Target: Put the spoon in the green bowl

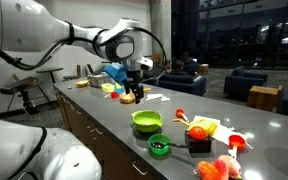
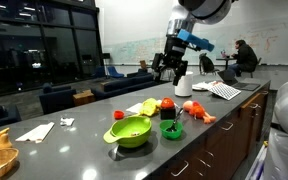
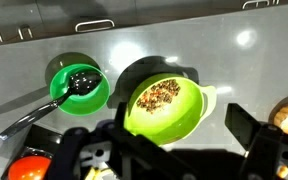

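The green bowl [image 3: 164, 105] is a lime plastic bowl with a speckled brown patch inside; it stands on the grey counter in both exterior views [image 1: 146, 121] [image 2: 132, 130]. The dark spoon [image 3: 44, 108] rests with its head in the smaller dark green dish [image 3: 79, 88] next to the bowl, and its handle reaches out over the counter. My gripper [image 3: 179, 135] is open and empty. It hangs well above the counter, away from both vessels [image 1: 132, 75] [image 2: 170, 68].
The dark green dish also shows in both exterior views [image 1: 159, 146] [image 2: 171, 130]. A black block topped with a red object [image 1: 197, 140] and other red and yellow items [image 1: 206, 125] lie beside the bowls. A brown item [image 1: 127, 98] lies off to the side of the gripper. The counter's front edge is close.
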Motion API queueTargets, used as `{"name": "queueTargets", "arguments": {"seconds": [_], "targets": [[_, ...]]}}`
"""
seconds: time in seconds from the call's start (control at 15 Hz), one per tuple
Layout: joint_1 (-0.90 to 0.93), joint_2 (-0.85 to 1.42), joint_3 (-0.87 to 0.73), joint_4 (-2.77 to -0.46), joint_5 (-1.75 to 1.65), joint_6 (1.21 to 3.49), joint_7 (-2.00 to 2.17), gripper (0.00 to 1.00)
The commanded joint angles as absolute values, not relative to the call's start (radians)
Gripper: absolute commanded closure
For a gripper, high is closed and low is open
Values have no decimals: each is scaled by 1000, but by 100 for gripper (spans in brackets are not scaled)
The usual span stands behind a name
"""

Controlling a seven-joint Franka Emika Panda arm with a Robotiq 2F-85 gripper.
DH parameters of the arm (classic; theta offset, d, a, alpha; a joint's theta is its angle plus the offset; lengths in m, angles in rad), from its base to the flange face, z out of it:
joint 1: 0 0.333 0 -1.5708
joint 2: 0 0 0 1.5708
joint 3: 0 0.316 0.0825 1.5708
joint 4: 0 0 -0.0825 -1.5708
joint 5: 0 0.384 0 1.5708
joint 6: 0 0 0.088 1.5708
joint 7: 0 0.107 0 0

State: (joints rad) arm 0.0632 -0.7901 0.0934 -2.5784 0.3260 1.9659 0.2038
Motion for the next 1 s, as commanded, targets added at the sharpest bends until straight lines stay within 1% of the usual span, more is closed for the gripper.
{"name": "queueTargets", "arguments": {"seconds": [0.0, 0.67, 0.73, 0.8, 0.87, 0.93], "targets": [[-3, -853, 134, -2667, 310, 2088, 320, 0], [-215, -937, 195, -2859, 143, 2271, 625, 0], [-248, -873, 206, -2785, 113, 2258, 666, 0], [-268, -875, 219, -2791, 93, 2265, 709, 0], [-209, -873, 162, -2784, 117, 2235, 638, 0], [-219, -870, 164, -2779, 109, 2234, 645, 0]]}}
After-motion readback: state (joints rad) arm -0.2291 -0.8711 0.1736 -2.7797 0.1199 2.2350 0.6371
